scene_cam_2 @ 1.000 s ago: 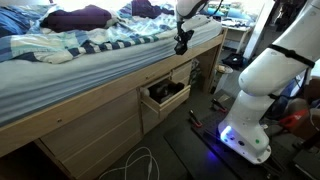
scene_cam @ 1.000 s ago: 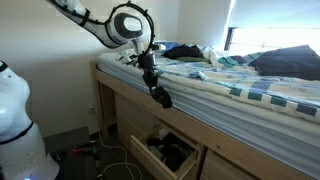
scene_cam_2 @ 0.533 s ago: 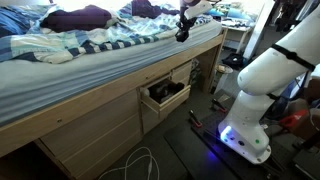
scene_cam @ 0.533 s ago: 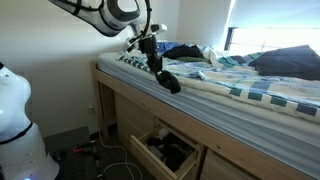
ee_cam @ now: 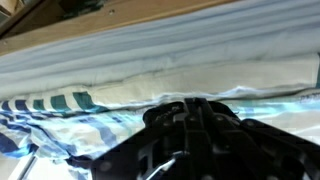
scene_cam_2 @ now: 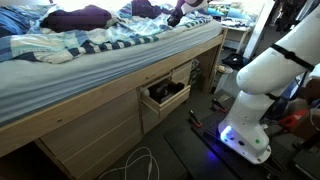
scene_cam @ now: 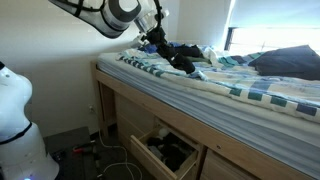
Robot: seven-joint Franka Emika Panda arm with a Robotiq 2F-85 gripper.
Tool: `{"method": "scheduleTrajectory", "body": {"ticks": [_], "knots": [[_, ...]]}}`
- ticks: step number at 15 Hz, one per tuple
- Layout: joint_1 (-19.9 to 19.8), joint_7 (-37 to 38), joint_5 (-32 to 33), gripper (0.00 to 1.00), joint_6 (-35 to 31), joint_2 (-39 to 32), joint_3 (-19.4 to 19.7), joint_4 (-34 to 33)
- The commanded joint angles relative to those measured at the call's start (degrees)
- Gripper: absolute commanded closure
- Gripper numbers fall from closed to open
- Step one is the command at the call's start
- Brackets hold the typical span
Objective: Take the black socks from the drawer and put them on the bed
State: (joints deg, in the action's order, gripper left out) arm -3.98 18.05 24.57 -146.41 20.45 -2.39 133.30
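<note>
black socks (scene_cam: pixel 184 65) slanting downward, in claw (scene_cam: pixel 168 52)

Daylight enters through a bright, blown-out window (scene_cam: pixel 228 32) in an exterior view, leaving the plain white wall (scene_cam: pixel 50 40) unevenly lit. Against the pale bedding the small black fabric bundle of socks (scene_cam: pixel 183 63), clamped in the black pincer (scene_cam: pixel 160 40), is a silhouette without detail. The inside of the pale-wood box drawer (scene_cam_2: pixel 160 103) sits in deep shadow in both exterior views. A blue glow spills on the floor below the glossy white robot base (scene_cam_2: pixel 255 90). Both exterior views are coarse and soft. The wrist view is smeared and out of focus throughout.
</note>
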Motion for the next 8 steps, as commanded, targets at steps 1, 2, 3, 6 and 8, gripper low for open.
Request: {"method": "scheduleTrajectory", "body": {"ticks": [1, 2, 3, 6, 8], "knots": [[-2.75, -0.48, 3.60, 0.98, -15.04, -5.00, -1.63, -0.78], [-3.22, -0.24, 4.01, 0.98, -18.45, -6.92, -2.07, -1.57], [-1.64, 0.29, 5.05, 0.98, -21.49, -9.15, -0.86, -2.42], [-0.71, -0.38, 4.60, 0.98, -25.83, -15.78, -1.16, -5.48], [0.28, -1.24, 3.12, 0.98, -25.65, -19.21, -1.03, -7.14]]}}
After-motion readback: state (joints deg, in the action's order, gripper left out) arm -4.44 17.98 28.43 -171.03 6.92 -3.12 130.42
